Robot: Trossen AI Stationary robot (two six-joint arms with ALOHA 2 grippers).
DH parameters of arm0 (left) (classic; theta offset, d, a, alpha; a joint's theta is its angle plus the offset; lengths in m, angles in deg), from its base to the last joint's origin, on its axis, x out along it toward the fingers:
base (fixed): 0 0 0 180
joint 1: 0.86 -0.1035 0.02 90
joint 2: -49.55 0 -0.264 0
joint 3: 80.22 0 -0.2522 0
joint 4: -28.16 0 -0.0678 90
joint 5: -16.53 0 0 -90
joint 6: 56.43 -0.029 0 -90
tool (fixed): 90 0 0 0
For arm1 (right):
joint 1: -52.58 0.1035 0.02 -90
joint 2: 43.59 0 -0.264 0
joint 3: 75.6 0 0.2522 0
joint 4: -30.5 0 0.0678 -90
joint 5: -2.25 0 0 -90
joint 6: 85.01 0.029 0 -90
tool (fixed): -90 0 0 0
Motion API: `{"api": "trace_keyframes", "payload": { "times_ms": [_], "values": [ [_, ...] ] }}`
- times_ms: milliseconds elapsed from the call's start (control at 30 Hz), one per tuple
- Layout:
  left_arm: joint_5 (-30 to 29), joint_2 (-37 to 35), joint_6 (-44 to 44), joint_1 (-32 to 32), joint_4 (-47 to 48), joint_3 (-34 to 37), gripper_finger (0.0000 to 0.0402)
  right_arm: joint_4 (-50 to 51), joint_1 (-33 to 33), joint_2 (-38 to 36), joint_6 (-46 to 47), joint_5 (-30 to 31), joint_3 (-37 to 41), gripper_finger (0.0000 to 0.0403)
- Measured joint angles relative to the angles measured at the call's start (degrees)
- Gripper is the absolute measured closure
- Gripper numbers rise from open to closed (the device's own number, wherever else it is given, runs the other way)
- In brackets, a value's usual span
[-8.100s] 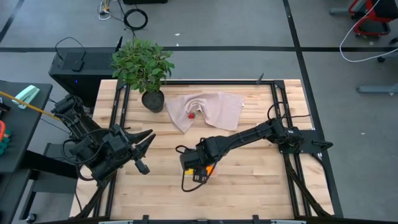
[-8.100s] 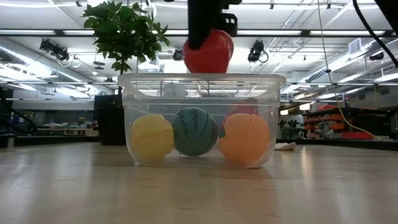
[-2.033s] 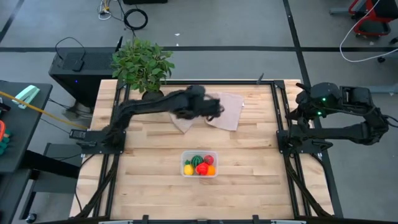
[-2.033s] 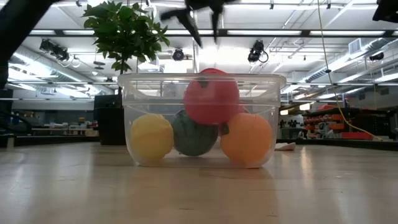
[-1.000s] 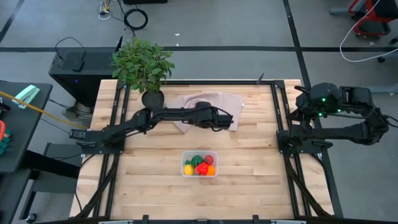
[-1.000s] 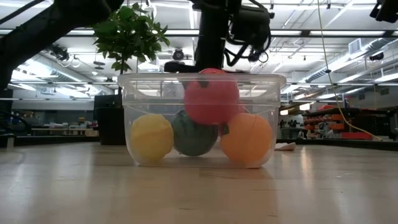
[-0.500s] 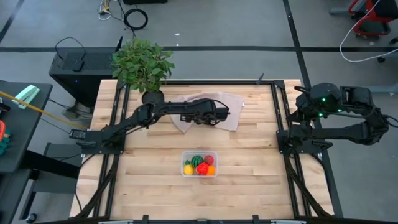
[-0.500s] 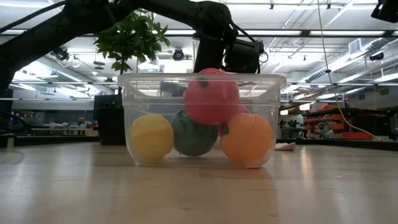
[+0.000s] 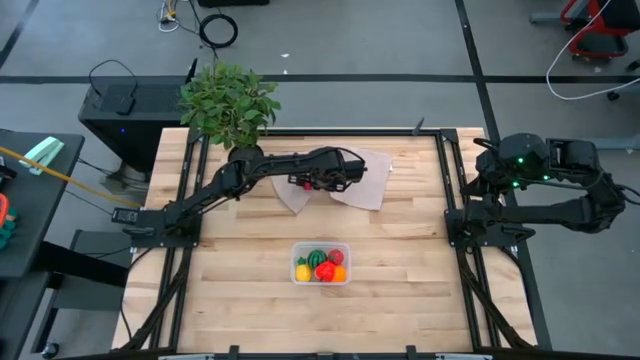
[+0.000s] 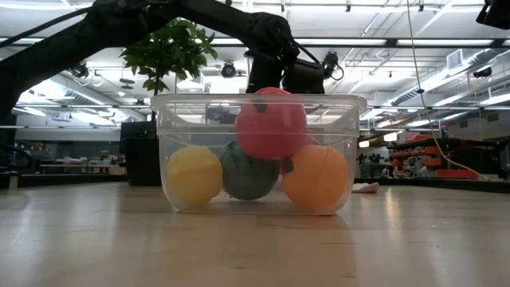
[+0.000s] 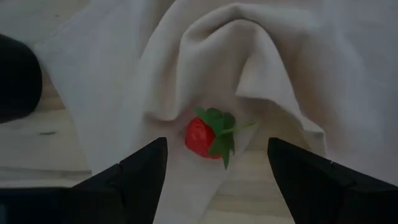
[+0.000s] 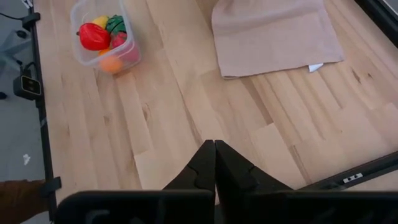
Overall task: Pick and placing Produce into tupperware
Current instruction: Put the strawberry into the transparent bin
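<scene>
Strawberry (image 11: 201, 137) lay in cloth (image 11: 261, 68) fold at table's 12 o'clock; left gripper (image 11: 216, 163) hovered spread astride it, positioned for pinch. Right gripper (image 12: 214, 163) pressed together, parked at 3 o'clock.

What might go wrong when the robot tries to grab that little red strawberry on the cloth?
The strawberry sits in a fold of the beige cloth, so the open left gripper may pinch cloth along with it and drag it. The tupperware already looks crowded, with one red piece riding on top, so another might roll out.
</scene>
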Motion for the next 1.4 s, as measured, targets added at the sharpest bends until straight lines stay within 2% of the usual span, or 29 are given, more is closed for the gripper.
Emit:
{"api": "trace_keyframes", "payload": {
  "times_ms": [233,733,967,1233,1400],
  "values": [
    [0.01,0.0,-3.45,-0.13,0.19,0.0,0.0115,-0.02,0.0,0.0,0.0,0.0,0.0,0.0394],
    [0.17,0.0,-2.27,-1.17,0.21,0.0,0.0115,-0.07,-0.02,0.0,0.0,0.02,0.0,0.0395],
    [2.58,0.26,-1.92,-1.26,-2.57,0.0,0.0115,-0.07,-0.01,0.0,0.38,0.02,0.0,0.0395],
    [4.01,1.79,-2.42,-0.75,-0.75,0.11,0.0115,-0.07,0.0,-0.01,0.42,0.04,0.0,0.0394],
    [5.91,2.32,-3.11,-0.76,-1.43,3.73,0.0116,-0.07,0.0,0.0,0.42,0.04,0.0,0.0395]
  ]
}}
